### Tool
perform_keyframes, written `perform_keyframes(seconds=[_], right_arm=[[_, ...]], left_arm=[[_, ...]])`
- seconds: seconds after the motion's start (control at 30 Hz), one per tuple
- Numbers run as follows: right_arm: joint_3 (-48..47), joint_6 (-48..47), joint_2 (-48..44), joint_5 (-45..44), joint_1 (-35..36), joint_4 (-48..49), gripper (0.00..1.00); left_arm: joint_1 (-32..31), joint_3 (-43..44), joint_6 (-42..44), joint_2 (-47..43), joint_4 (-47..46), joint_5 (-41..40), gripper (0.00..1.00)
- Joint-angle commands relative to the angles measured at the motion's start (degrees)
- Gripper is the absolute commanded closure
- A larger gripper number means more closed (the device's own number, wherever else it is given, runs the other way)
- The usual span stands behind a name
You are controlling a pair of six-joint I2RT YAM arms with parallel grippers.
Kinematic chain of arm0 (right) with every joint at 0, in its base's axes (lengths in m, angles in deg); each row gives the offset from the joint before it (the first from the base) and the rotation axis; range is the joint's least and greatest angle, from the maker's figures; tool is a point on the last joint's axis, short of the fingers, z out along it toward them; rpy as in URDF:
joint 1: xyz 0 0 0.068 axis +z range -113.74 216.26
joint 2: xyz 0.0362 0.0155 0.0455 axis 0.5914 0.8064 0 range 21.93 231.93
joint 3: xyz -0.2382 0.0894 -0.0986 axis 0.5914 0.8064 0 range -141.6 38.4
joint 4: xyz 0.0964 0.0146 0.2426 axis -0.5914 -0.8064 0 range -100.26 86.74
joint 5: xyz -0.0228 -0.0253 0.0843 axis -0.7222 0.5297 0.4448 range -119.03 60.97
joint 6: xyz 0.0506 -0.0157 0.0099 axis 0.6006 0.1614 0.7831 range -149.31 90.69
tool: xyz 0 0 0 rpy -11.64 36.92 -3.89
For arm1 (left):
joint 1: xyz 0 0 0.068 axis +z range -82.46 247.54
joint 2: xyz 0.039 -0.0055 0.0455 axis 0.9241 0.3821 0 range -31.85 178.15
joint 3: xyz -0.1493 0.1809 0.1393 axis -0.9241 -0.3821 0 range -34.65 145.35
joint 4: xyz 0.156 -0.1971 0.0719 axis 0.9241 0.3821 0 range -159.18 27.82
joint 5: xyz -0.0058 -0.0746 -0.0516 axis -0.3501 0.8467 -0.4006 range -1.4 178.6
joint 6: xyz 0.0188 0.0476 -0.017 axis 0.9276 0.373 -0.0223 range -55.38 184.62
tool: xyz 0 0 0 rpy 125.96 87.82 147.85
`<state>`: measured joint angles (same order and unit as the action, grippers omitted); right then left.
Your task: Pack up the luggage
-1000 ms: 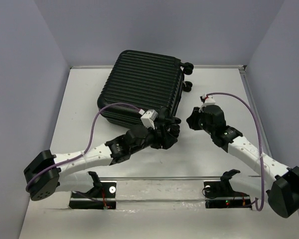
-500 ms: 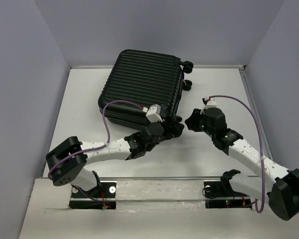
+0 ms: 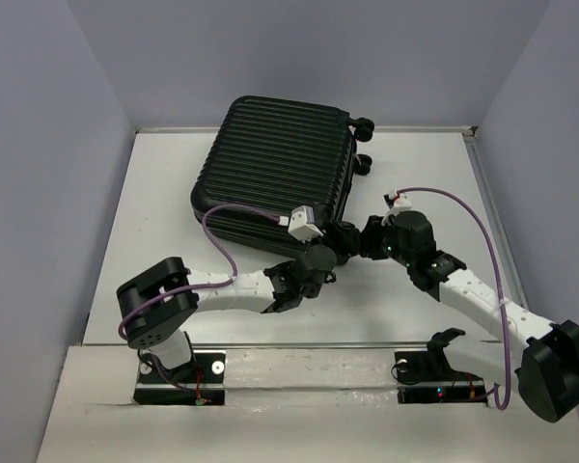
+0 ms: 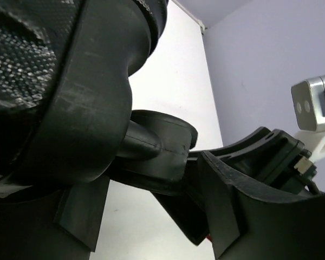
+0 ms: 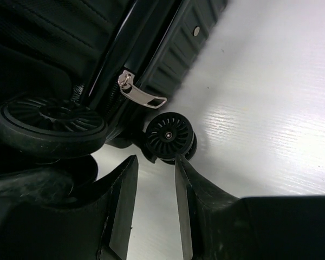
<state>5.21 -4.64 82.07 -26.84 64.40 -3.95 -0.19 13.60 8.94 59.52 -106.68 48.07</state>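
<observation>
The luggage [image 3: 275, 164] is a black ribbed suitcase lying flat and closed at the back of the table. My left gripper [image 3: 342, 241] is at its near right corner. In the left wrist view its jaws [image 4: 151, 181] stand wide apart with a black wheel housing [image 4: 157, 143] right at the tips. I cannot tell if they touch it. My right gripper [image 3: 369, 237] is at the same corner from the right. Its jaws [image 5: 155, 162] are a little apart and empty, just short of a small wheel [image 5: 168, 135]. A silver zipper pull [image 5: 142, 96] hangs above that wheel.
Two more wheels [image 3: 364, 145] stick out at the suitcase's far right corner. Grey walls close in the white table [image 3: 415, 174] on three sides. A metal rail [image 3: 309, 345] with the arm bases runs along the near edge.
My left arm has swung right along the suitcase's near edge to its right corner. My right gripper has moved a little left toward the same corner. The suitcase has not moved.
</observation>
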Motion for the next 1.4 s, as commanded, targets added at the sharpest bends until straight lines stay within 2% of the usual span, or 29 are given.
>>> perform_keyframes(seconds=[0.0, 0.03, 0.1, 0.13, 0.2, 0.23, 0.37, 0.6, 0.67, 0.7, 0.8, 1.03, 1.37], right_arm=[[1.19, -0.41, -0.9, 1.49, -0.28, 4.03, 0.6], [1.55, -0.49, -1.16, 1.41, -0.28, 4.03, 0.6], [1.64, -1.28, -1.34, 1.58, -0.28, 4.03, 0.6], [1.64, -1.63, -1.43, 1.67, -0.28, 4.12, 0.6], [1.72, -2.69, -1.08, 2.11, -0.28, 4.99, 0.59], [1.72, -3.3, -0.9, 2.46, -0.28, 5.69, 0.59], [4.18, -9.0, -0.55, 7.55, -0.28, 15.68, 0.59], [4.71, -12.19, 6.12, 15.11, -3.78, 25.63, 0.58], [5.5, -11.75, 8.15, 21.16, -4.41, 30.54, 0.57], [5.77, -11.75, 8.67, 24.92, -4.93, 32.05, 0.53], [4.89, -12.53, 12.71, 30.48, -4.94, 34.96, 0.47], [2.69, -11.31, 20.8, 37.43, -4.94, 40.94, 0.45], [-0.2, -10.86, 25.81, 37.97, -4.94, 44.9, 0.45]], left_arm=[[-0.74, 4.83, -0.75, 0.82, -9.7, -10.61, 0.28], [-0.74, 5.36, -0.66, 1.26, -9.96, -10.71, 0.42], [-0.92, 5.28, 0.3, 0.65, -10.84, -10.18, 0.59], [-1.18, 5.1, 1.35, 0.21, -11.37, -10.27, 0.76], [-1.97, 4.31, 3.99, -1.97, -11.64, -10.53, 0.92], [-2.15, 3.79, 4.61, -2.77, -11.64, -10.44, 0.94], [-2.41, 0.89, 6.64, -6.82, -11.46, -9.13, 0.94], [-2.33, -1.66, 6.64, -10.68, -8.83, -7.46, 0.94], [-2.24, -2.63, 6.55, -11.21, -8.39, -6.76, 0.94], [-1.98, -2.89, 6.55, -11.83, -8.21, -6.06, 0.94], [-1.8, -4.21, 5.94, -12.79, -8.12, -5.35, 0.94], [-1.18, -5.36, 5.67, -13.68, -7.94, -3.68, 0.94], [-0.92, -6.24, 5.32, -14.56, -7.94, -3.23, 0.94]])
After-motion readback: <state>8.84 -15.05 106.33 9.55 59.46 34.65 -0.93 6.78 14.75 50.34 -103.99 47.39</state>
